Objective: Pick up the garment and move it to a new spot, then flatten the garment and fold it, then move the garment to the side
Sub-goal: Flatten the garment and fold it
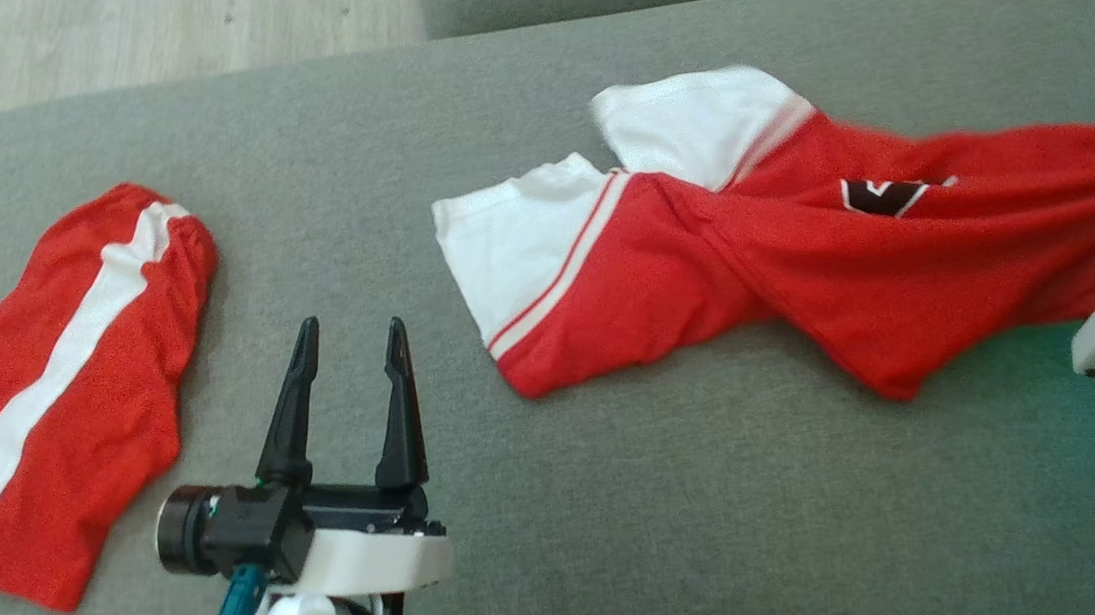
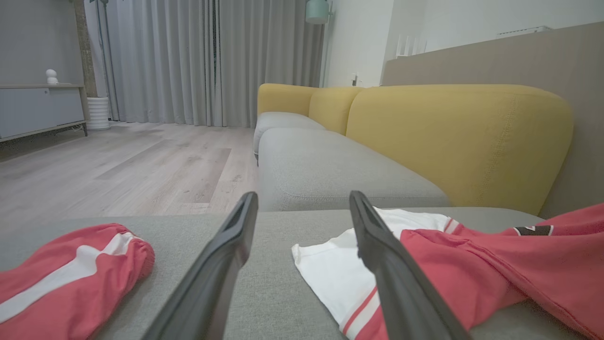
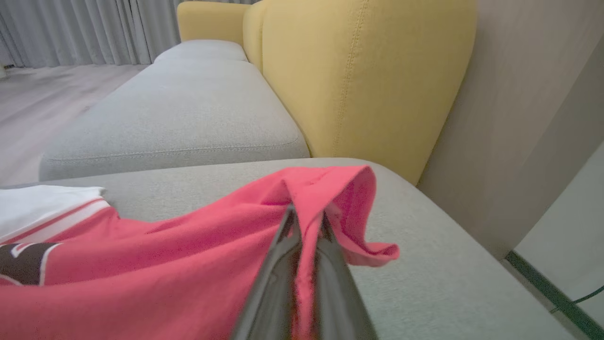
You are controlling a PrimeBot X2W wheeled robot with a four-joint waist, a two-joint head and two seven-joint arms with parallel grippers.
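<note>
Garment [image 1: 805,273]: probably light, limp jersey; I'm pinching its three-o'clock edge, right gripper [image 3: 306,218] jaws closed; left gripper [image 1: 350,342] jaws standing open.

No word, number or brand can be read in any view. The nearest thing to a sign is a black patch [image 1: 883,196] edged in white on the red part of the garment [image 1: 805,273], toward two o'clock in the head view. Folds of the cloth cover part of it, and what shows forms no legible letter or digit. The same patch lies at about eight o'clock in the right wrist view and three o'clock in the left wrist view, equally unreadable.
</note>
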